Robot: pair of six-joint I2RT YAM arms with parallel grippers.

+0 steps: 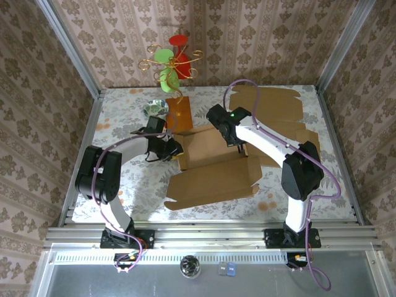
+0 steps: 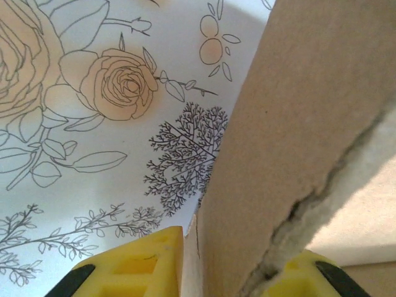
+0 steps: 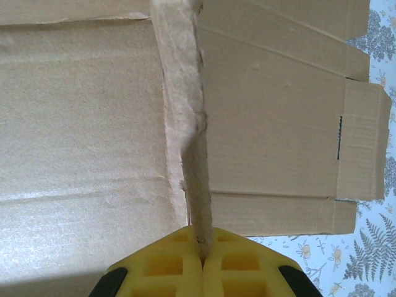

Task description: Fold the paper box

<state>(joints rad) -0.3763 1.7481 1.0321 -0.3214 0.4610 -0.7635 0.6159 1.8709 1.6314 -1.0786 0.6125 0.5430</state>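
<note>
- Your paper box (image 1: 210,176) lies open, with its side walls standing up, in the middle of the desk (image 1: 124,185), between the two arms. Its long front panel is turned toward the near edge.
- Your right end effector (image 1: 241,150) sits over the right part of the box. In the right wrist view, its yellow fingers (image 3: 173,266) are clenched together on the thin edge of one of the box's flaps. That flap runs straight away from the fingers, with a ragged torn edge.
- Your left end effector (image 1: 175,148) is at the box's left edge. In the left wrist view, a raised cardboard panel stands between its yellow fingers (image 2: 142,266), tilted over the desk. You cannot tell from here whether it is pinching the panel or sitting loose around it.
- A flowered cloth (image 2: 93,154) covers the desk under the box.
- A second flat sheet of cardboard (image 1: 272,102) lies at the back right, partly under the right arm.
- Just behind the box there is an orange-brown board (image 1: 180,111), with a shiny round dish (image 1: 156,107) beside it on the left.
- A gold wire stand (image 1: 173,62) carrying red and green upside-down goblets rises against the back wall.
</note>
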